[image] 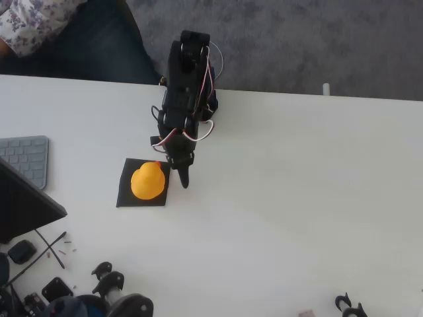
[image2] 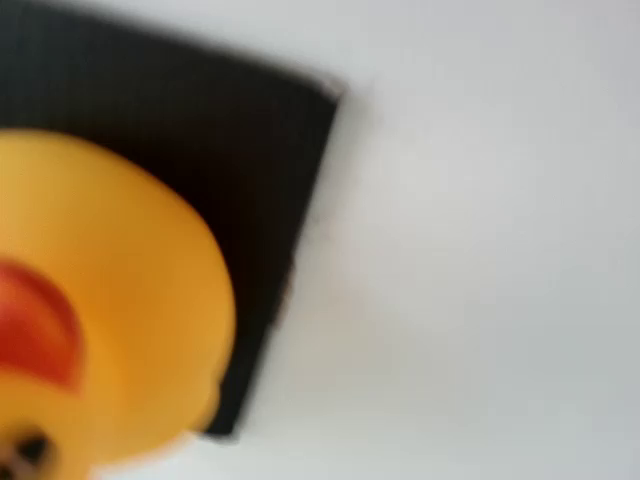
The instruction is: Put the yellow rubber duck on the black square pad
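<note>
The yellow rubber duck (image: 148,181) sits on the black square pad (image: 125,195), covering most of its right half. In the wrist view the duck (image2: 110,300) is a blurred yellow mass at the lower left with its orange-red beak showing, and the pad (image2: 230,150) lies under it. My black gripper (image: 182,177) points down just right of the duck, over the pad's right edge. Only one tapered finger tip (image: 184,179) is distinct, with a small gap between it and the duck. How the jaws stand is not clear.
A grey keyboard (image: 26,158) and a dark laptop corner (image: 26,208) lie at the left. Black parts and small tools (image: 99,294) are scattered along the front left edge. The white table (image: 297,198) stretches to the right. A person (image: 39,26) sits behind the table's far left.
</note>
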Robot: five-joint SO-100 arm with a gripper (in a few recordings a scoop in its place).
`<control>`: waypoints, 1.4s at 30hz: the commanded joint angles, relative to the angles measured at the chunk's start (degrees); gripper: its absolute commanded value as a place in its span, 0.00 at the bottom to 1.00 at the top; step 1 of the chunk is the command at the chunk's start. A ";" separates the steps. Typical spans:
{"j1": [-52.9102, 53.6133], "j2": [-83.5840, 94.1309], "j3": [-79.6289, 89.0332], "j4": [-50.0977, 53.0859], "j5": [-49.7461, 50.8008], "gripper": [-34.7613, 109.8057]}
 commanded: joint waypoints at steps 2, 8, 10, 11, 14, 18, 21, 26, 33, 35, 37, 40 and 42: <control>-2.72 6.50 -0.53 1.14 1.76 0.48; -3.43 12.83 -0.09 0.53 6.06 0.48; -3.43 15.47 0.00 -0.53 7.29 0.48; -3.43 16.87 0.09 -1.76 8.00 0.48; -3.43 20.57 0.35 -5.54 10.55 0.48; -3.52 21.62 1.67 -7.38 13.10 0.48; -5.36 21.62 4.92 -11.60 14.85 0.48; -9.32 21.62 13.89 -21.27 17.49 0.45; -9.93 21.80 22.41 -28.12 22.76 0.39; -9.93 21.80 23.47 -29.44 22.76 0.37; -9.93 21.80 24.43 -30.32 22.68 0.35; -9.93 21.80 25.31 -31.11 22.76 0.31; -9.93 21.88 25.75 -31.11 22.85 0.29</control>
